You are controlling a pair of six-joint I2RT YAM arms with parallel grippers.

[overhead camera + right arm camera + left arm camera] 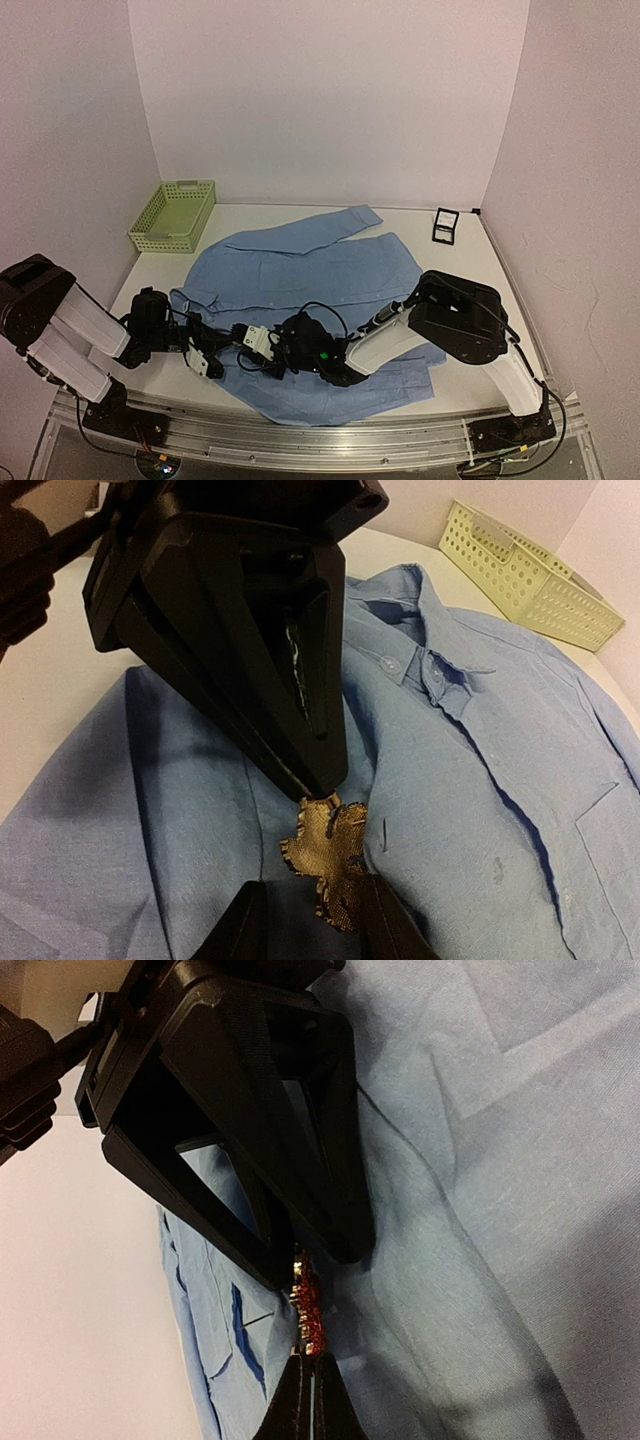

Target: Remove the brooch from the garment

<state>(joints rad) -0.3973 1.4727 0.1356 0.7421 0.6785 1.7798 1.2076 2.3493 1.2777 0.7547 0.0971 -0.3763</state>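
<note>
The light blue shirt (pixel 330 270) lies spread on the table; it also fills the left wrist view (pixel 480 1210) and the right wrist view (pixel 480 780). The brooch (pixel 308 1305) shows edge-on, red and gold, and from its gold mesh back in the right wrist view (pixel 335 855). It is hidden in the top view. My left gripper (pixel 226 338) (pixel 312 1360) (pixel 322 788) is shut on one end of the brooch. My right gripper (pixel 280 352) (pixel 310 910) (pixel 312 1260) faces it tip to tip, fingers apart around the brooch, which leans on one finger.
A green mesh basket (pixel 172 215) stands at the back left, also seen in the right wrist view (pixel 530 575). A small black box (pixel 445 225) sits at the back right. The shirt's collar and buttons (pixel 430 670) lie just beyond the grippers.
</note>
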